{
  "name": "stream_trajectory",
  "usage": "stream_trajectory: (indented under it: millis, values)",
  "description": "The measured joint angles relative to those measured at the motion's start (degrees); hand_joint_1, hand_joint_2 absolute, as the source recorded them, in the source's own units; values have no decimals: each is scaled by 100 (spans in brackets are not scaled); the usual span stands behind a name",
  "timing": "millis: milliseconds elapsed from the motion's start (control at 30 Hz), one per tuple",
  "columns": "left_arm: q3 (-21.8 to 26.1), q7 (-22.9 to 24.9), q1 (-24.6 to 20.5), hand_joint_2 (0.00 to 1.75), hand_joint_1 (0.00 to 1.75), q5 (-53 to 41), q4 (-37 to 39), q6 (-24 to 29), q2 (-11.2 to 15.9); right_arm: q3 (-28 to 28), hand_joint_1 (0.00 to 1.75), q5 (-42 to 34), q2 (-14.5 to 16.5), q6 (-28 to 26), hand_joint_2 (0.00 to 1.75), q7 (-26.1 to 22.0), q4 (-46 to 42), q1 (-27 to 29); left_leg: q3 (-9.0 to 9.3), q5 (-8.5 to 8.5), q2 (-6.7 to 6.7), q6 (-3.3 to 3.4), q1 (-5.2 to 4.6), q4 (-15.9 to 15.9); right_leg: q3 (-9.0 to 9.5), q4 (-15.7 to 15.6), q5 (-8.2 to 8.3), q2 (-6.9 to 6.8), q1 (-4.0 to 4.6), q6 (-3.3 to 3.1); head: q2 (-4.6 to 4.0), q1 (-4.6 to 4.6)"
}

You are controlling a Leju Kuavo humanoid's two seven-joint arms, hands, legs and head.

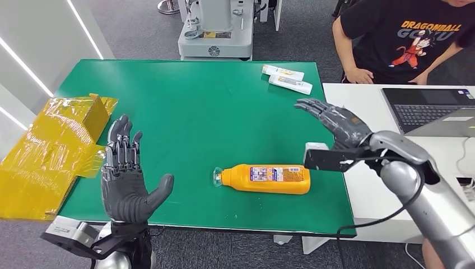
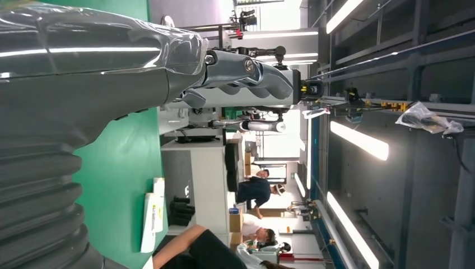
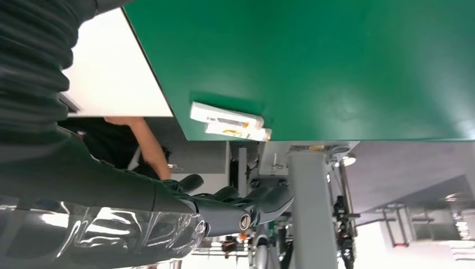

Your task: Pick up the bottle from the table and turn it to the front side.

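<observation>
The orange bottle (image 1: 264, 179) lies on the green desk (image 1: 196, 112) between both spread, empty hands, left hand (image 1: 127, 178) and right hand (image 1: 336, 120). Likely rigid, smooth, slippery plastic; grip mid-body.

Silver arms ending in dark grey, many-fingered hands.

The left hand (image 1: 130, 180) is showing a dark grey palm, a thick thumb and black segmented fingers (image 1: 122, 147) with metal pins glinting at the links; a black bracket with a pale grey block is sitting at its wrist. The right hand (image 1: 336, 120) is wearing the same dark grey shell, joined to a glossy silver forearm (image 1: 442, 207) by a black bracket with a white block, a black cable looping beneath. Close up, a grey ribbed cover (image 2: 39, 202) is wrapping the wrist.
</observation>
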Motion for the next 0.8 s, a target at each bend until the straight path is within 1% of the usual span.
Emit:
stream_trajectory:
  millis: [100, 167, 267, 400, 500, 600, 800]
  values:
    - [0, -31, -5, 175, 0, 43, 1, 43, 24, 530, 0, -301, 34, 248, 175, -48, 398, -739, -1, 6, -8, -1, 1, 1, 1, 1, 2, -8, 1, -1, 0, 0]
    - [0, -38, -11, 175, 0, 69, 5, 74, 39, 899, 0, -536, 95, 436, 175, -91, 618, -1121, -1, 7, -9, -2, 1, 0, 1, 2, 2, -9, 1, -1, 0, -1]
    - [0, -42, -24, 175, 0, 97, 14, 120, 61, 1360, 0, -918, 213, 656, 175, -133, 862, -1483, -3, 7, -10, -2, 2, 0, 1, 2, 1, -9, 2, -1, 0, -1]
    - [0, -44, -83, 175, 0, 135, 44, 170, 91, 1989, 0, -1233, 488, 896, 175, -202, 1264, -1874, -3, 6, -10, -2, 2, 0, -1, 2, 1, -7, 2, -1, 0, -1]
    - [0, -43, -110, 175, 0, 166, 61, 199, 114, 2429, 0, -1386, 675, 1005, 175, -239, 1540, -2058, -3, 6, -13, -2, 2, 0, -1, 2, 0, -10, 3, 0, 0, 0]
    - [-2, -39, -154, 175, 0, 202, 94, 200, 123, 2785, 0, -1531, 827, 1013, 175, -292, 1772, -2124, -3, 6, -14, -2, 1, 0, 0, 2, 0, -12, 3, 0, 0, 0]
    - [-9, -32, -237, 175, 0, 259, 139, 196, 148, 3283, 0, -1743, 971, 994, 175, -319, 2125, -2117, -3, 6, -14, -2, 1, 2, -1, 0, 0, -11, 2, 0, 0, 1]
